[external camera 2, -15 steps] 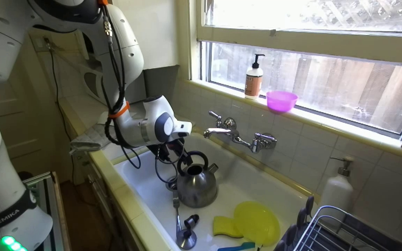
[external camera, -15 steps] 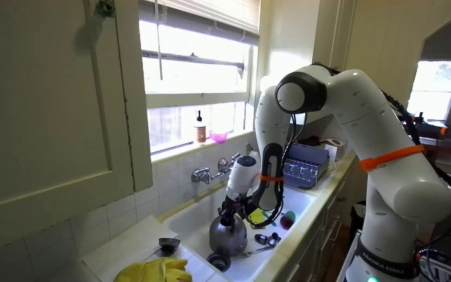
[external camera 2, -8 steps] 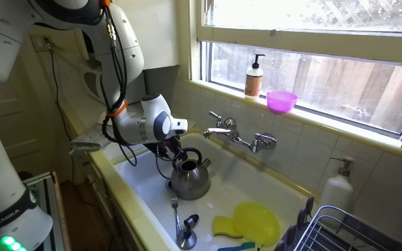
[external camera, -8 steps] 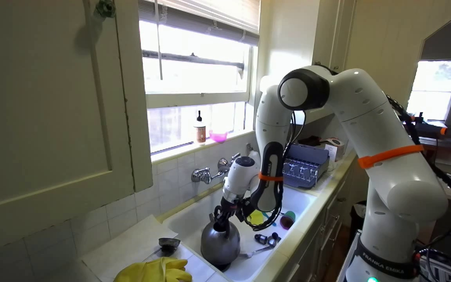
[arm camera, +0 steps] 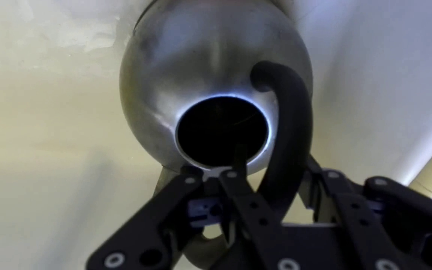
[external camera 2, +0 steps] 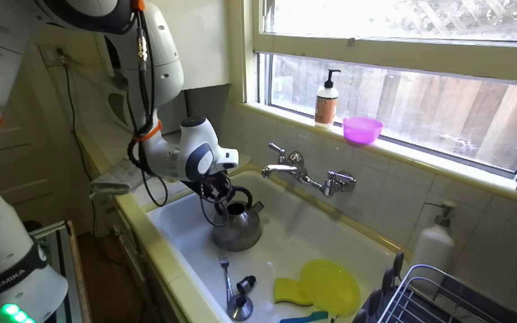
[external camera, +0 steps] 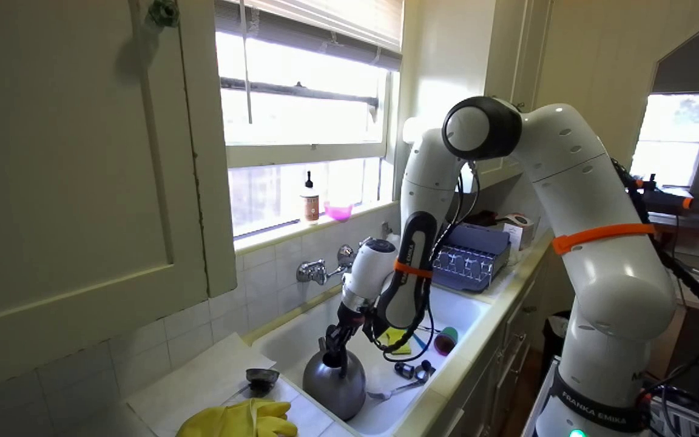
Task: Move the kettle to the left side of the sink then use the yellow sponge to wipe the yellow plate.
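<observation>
OK, white arm (external camera: pixel 592 203) bent over tiled counter (external camera: pixel 312 414). Sink (external camera 2: pixel 303 235) set in it; dish rack (external camera: pixel 483 240) stands on counter just past one end. Kettle (external camera 2: pixel 237 228) in sink, at end away from rack, open top up; can't tell if base touches sink floor. Hand (arm camera: pixel 276 165) letting go of kettle's black handle (arm camera: pixel 293 120), wrist view shows loop between fingers (arm camera: pixel 345 217). Yellow plate (external camera 2: pixel 332 287) in sink, toward rack end, well apart from kettle. Yellow sponge (external camera 2: pixel 290 291) beside plate, outlines meeting in an exterior view; can't tell if they touch. Fork (external camera 2: pixel 225 268) on sink floor, tines toward kettle.
</observation>
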`<move>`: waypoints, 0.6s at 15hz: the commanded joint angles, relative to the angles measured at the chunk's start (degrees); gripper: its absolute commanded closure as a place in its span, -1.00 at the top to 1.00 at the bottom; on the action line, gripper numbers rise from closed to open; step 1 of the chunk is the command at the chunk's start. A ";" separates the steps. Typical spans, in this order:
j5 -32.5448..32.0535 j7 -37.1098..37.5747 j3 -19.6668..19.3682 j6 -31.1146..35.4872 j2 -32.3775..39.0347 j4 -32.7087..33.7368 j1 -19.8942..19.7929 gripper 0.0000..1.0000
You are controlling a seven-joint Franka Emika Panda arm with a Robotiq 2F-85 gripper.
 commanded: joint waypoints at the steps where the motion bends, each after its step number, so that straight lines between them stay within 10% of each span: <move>1: 10.60 -9.55 4.88 -4.34 -5.82 -3.70 -3.56 0.34; 5: 19.43 -12.03 4.08 -10.46 -12.16 -6.25 -2.37 0.94; 9: 18.70 -3.26 -9.99 -20.59 -17.47 -7.27 7.04 1.00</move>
